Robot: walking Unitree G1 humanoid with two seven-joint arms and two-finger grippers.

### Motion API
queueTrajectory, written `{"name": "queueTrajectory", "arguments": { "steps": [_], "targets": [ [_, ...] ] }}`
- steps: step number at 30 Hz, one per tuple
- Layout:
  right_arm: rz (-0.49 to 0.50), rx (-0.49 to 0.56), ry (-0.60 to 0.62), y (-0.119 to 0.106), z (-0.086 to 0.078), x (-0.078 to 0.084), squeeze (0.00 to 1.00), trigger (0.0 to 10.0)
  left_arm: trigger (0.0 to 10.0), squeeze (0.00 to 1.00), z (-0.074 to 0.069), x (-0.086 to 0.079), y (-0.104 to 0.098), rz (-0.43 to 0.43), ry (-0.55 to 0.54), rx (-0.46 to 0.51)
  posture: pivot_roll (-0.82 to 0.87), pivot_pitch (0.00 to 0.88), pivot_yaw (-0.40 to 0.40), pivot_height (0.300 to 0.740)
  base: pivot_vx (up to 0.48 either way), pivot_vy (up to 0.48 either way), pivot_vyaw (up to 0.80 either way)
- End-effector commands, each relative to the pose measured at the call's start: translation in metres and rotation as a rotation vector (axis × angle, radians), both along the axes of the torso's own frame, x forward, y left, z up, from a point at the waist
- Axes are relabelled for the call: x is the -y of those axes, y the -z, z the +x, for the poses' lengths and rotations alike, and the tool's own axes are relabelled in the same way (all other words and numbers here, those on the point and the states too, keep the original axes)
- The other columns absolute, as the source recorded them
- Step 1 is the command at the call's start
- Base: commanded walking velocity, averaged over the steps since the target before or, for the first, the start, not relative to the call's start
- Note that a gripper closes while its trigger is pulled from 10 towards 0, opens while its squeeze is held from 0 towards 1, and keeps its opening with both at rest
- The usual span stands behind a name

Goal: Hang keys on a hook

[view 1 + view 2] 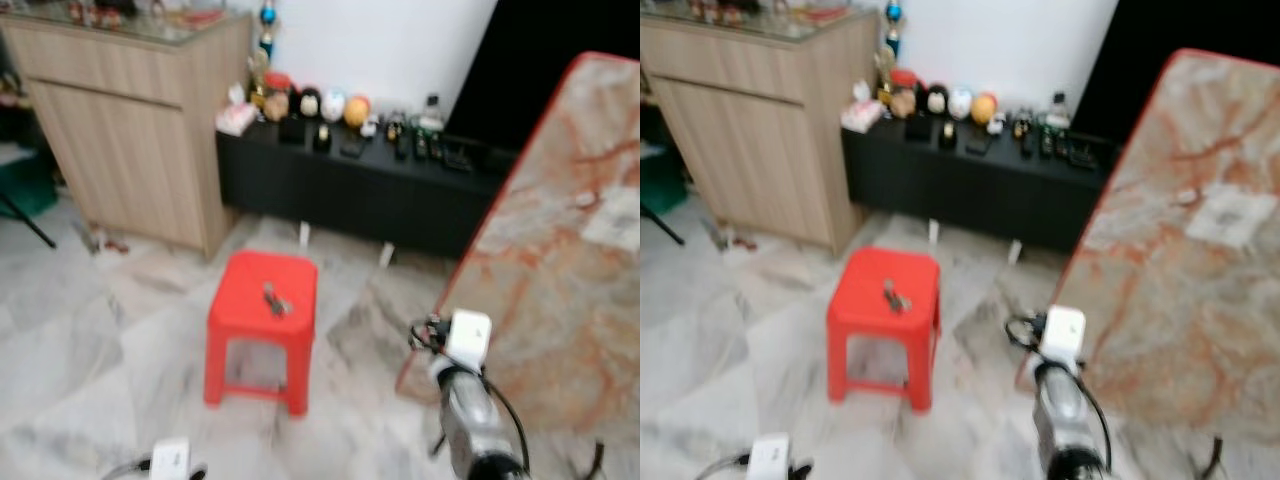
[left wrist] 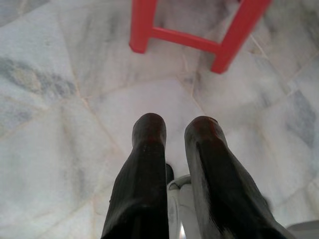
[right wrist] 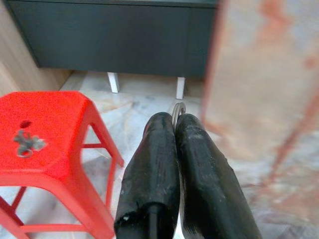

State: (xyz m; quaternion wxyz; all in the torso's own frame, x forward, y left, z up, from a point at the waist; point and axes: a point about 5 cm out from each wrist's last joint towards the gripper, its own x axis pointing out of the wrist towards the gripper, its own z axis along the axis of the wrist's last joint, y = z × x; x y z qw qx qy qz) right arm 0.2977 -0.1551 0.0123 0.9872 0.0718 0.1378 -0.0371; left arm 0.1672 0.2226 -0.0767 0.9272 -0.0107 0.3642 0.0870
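Centrally, a red plastic stool (image 1: pixel 262 325) was seen on the pale marble floor (image 1: pixel 90 350), and a small bunch of keys (image 1: pixel 275 300) lay on its seat, roughly at the middle. From the stool, a low black cabinet (image 1: pixel 350 190) stood at about twelve o'clock, against the white wall, with a row of small ornaments (image 1: pixel 320 105) and bottles along its top. A light wooden cupboard (image 1: pixel 130 120) stood at about ten o'clock from the stool, next to the cabinet's left end. A large slab with a reddish marbled face and a red edge (image 1: pixel 560 270) was leaned at about three o'clock from the stool.

The right gripper (image 3: pixel 174 127) was held low, at about four o'clock from the stool and well apart from the keys; its two black fingers (image 3: pixel 154 164) were pressed together at the tips, with a thin metal ring (image 3: pixel 177 108) seen just at those tips, though whether the ring was actually held could not be told. In the right wrist view the keys were seen on the stool's seat beside a small hole.

The left gripper (image 2: pixel 174 130) was pointed down at the floor near the stool's legs, at about seven o'clock from the stool; its fingers were parted by a narrow gap and nothing was held between them.

The head views were somewhat blurred.
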Motion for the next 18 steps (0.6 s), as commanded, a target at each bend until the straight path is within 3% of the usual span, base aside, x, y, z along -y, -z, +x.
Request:
{"name": "queueTrajectory", "arguments": {
  "steps": [1,11,18],
  "targets": [
    [-0.013,0.02,0.041,-0.0042,0.0017,0.0139,0.0,10.0,10.0,0.0,-0.0029,0.0107,0.0041,-0.024,0.02,-0.023,0.18,0.0,-0.098,0.74,0.0,0.0,0.0],
    [0.045,0.016,0.116,-0.0055,0.0039,0.0196,0.0,10.0,10.0,0.0,0.002,0.0098,0.0021,-0.019,0.039,-0.019,0.18,0.0,-0.078,0.74,0.0,0.0,0.0],
    [0.093,0.035,0.139,-0.0079,0.0063,0.012,0.0,10.0,10.0,0.0,0.0023,0.0021,0.0005,0.006,0.068,-0.028,0.17,0.0,-0.044,0.74,0.0,0.0,0.0]
  ]
}}
